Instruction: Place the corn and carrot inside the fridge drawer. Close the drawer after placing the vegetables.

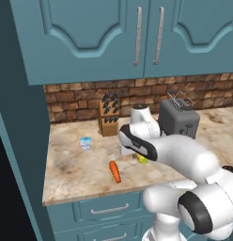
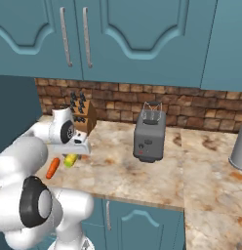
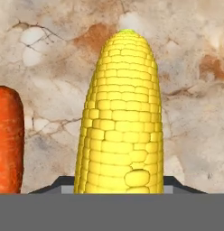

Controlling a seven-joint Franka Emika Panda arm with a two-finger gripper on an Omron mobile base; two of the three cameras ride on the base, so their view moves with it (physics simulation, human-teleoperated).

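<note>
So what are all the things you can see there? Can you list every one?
corn: one, yellow, lying on the counter right below the hand
carrot: one, orange, on the counter beside the corn, near the front edge
toaster: one, dark grey, on the counter by the brick wall
knife block: one, wooden with black handles, against the brick wall
small cup: one, light blue, on the counter left of the knife block
counter: one, beige marble
cupboards: teal, above the counter
hand: one, white and dark, low over the corn; open or shut cannot be told

Even, bright rendered light; soft shadows, slightly coarse pixels.
</note>
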